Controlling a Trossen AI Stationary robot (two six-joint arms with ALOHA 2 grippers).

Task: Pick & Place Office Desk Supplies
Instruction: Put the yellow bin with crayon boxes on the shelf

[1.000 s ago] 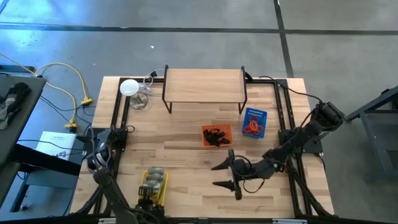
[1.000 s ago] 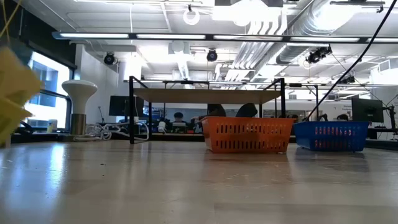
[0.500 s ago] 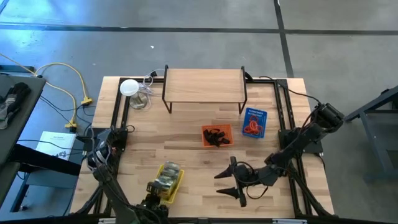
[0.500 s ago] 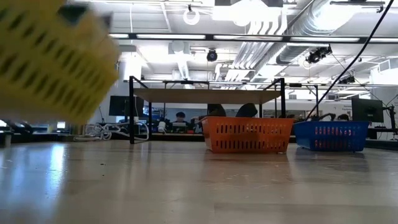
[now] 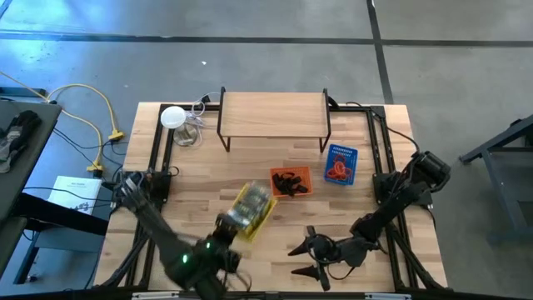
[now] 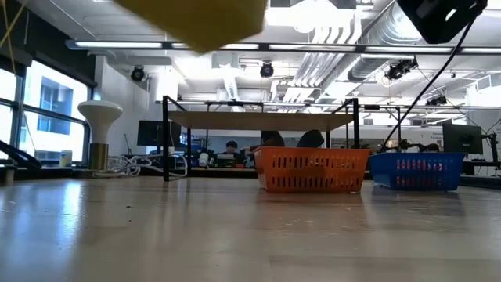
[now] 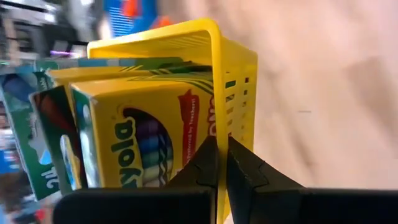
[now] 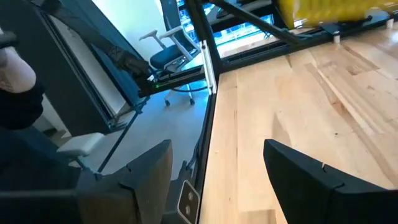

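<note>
Left gripper [image 7: 221, 163], fingers clamped on the yellow basket [image 5: 253, 208] rim above the bench [image 5: 200, 196]; packs [image 7: 134, 134] look light but top-heavy. Right gripper [image 5: 310, 254] waits, fingers apart.

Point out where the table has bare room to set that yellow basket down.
Bare wood lies left of the orange basket, below the shelf. The right gripper crowds the front right; the blue basket crowds the right.

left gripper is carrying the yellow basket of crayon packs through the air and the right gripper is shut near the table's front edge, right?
One thing is off: the right gripper is open, fingers spread, as the high view shows. The left gripper does grip the yellow basket of crayon packs, off the table.
</note>
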